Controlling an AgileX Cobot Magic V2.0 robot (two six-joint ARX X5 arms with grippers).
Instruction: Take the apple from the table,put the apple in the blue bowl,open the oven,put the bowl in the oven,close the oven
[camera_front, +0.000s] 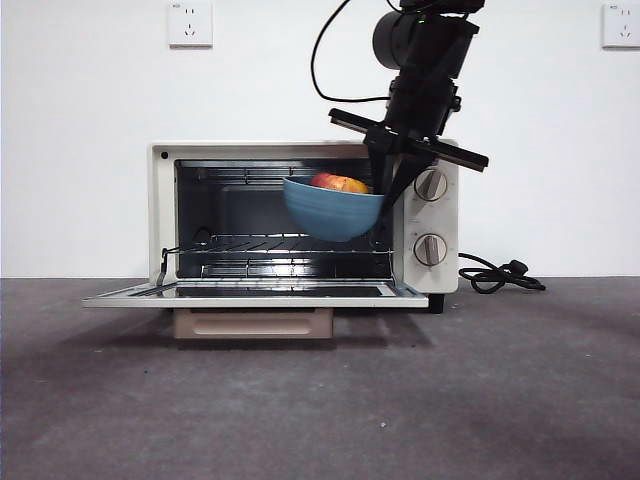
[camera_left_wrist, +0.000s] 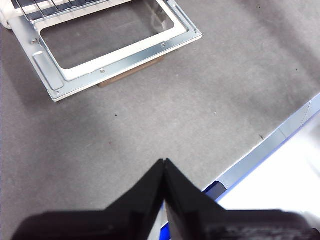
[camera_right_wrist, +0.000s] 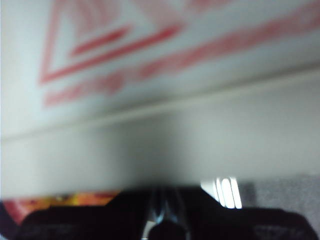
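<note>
Inside the open oven (camera_front: 300, 215), right gripper (camera_front: 385, 190) fingers clamp the blue bowl (camera_front: 332, 215) (apple (camera_front: 337, 183) half-hidden); left fingers closed.

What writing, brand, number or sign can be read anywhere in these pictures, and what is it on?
No text can be quoted from any view.
Oven: no brand or lettering shows on its front; the marks around its knobs are too small to read.
Red triangle sign and red lines of print, on the pale surface close to the right wrist camera: too blurred to read.
Wall sockets: no readable marking.
</note>
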